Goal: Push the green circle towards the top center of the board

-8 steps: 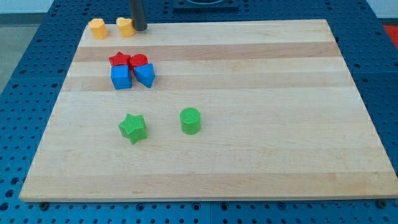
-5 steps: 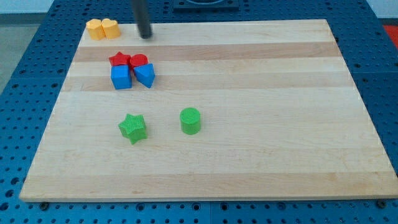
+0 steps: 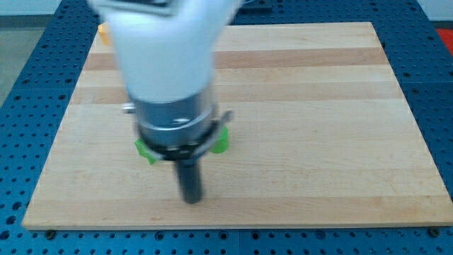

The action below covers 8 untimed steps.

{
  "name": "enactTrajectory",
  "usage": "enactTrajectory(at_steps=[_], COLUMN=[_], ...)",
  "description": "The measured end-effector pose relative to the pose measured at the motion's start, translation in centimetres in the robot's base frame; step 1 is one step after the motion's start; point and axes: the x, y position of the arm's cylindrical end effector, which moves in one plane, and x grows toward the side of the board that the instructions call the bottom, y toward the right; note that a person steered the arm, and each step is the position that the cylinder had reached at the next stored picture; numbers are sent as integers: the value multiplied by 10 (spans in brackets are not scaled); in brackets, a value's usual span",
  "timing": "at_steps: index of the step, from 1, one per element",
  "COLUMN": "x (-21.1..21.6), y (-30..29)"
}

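Observation:
The arm's white and grey body fills the view's left and middle. My tip (image 3: 190, 199) rests on the wooden board (image 3: 318, 142) near the view's bottom, below and between the two green blocks. Only the right edge of the green circle (image 3: 223, 141) shows beside the arm. A sliver of the green star (image 3: 144, 149) shows at the arm's left edge. The red and blue blocks are hidden behind the arm.
A small edge of a yellow block (image 3: 104, 31) shows at the board's top left corner. The board lies on a blue perforated table (image 3: 432, 85).
The arm has swept from the board's top left down towards the view's bottom, and it now covers most of the blocks. The tip has gone from beside the yellow blocks to below the green ones.

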Motion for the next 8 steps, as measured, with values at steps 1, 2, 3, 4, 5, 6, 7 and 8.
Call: enactTrajectory(at_steps=[1, 2, 3, 4, 5, 6, 7, 8], x=[-15, -45, -78, -117, -148, -150, -181, -234], y=[-30, 3, 54, 90, 91, 91, 91, 91])
